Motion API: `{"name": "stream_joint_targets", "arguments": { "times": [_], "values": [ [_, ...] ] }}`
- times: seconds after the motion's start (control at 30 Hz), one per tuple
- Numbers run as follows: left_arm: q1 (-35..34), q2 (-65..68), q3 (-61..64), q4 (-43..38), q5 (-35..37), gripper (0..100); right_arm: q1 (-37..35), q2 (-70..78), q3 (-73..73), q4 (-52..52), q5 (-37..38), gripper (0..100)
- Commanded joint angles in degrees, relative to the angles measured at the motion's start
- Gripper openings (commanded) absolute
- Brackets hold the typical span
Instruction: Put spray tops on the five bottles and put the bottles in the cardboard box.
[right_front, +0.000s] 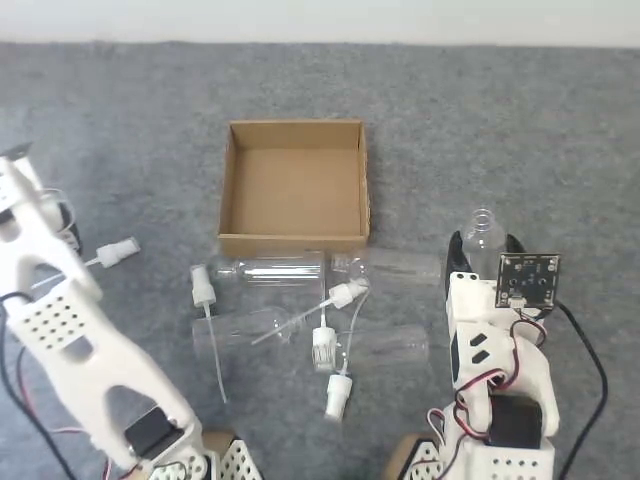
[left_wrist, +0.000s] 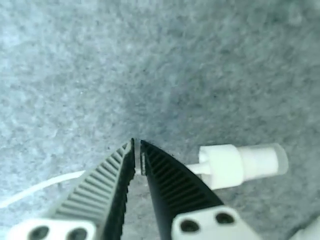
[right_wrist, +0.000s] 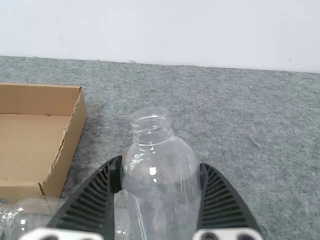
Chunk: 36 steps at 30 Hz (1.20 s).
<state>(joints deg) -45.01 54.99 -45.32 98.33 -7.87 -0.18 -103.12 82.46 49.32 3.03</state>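
1. My left gripper (left_wrist: 136, 146) is at the far left of the scene. Its jaws are pressed almost together, empty, above the thin tube of a spray top (left_wrist: 235, 165), whose white head sticks out to one side over the grey mat (left_wrist: 200, 60).
2. My right gripper (right_wrist: 160, 164) is on the right. Its jaws are clamped against both sides of an upright bottle (right_wrist: 160, 180) with an open neck.
3. The cardboard box (right_front: 295, 243) sits in the middle on the far side, open side up. The held bottle stands just right of its near right corner.
4. Four lying bottles (right_front: 270, 270) rest on their sides just near of the box, in two rows.
5. Four loose spray tops (right_front: 338, 395) are scattered among and just near of them.
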Motion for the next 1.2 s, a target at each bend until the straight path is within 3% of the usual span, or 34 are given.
{"name": "stream_joint_targets", "arguments": {
  "times": [0.0, 0.2, 0.47, 0.8, 1.17],
  "values": [
    [-0.79, -1.49, -2.68, 2.37, -2.73, 1, 0.22, -0.84, -0.62, -1.01, -0.18, 4.4],
    [-1.49, -5.71, -0.04, 2.37, -3.6, 1, 0.22, -0.84, -0.62, -1.1, -0.18, 4.4],
    [-0.35, -16.79, 9.8, 2.29, -10.73, 1, 0.22, -0.84, -0.53, -1.19, -0.09, 4.4],
    [-0.26, -20.66, 10.24, 2.2, -28.48, 1, 0.22, -0.84, -0.09, -1.36, -0.09, 4.5],
    [0.09, -21.27, 10.33, 2.29, -34.81, 1, 0.22, -0.84, -0.09, -1.36, -0.09, 4.5]
  ]
}}
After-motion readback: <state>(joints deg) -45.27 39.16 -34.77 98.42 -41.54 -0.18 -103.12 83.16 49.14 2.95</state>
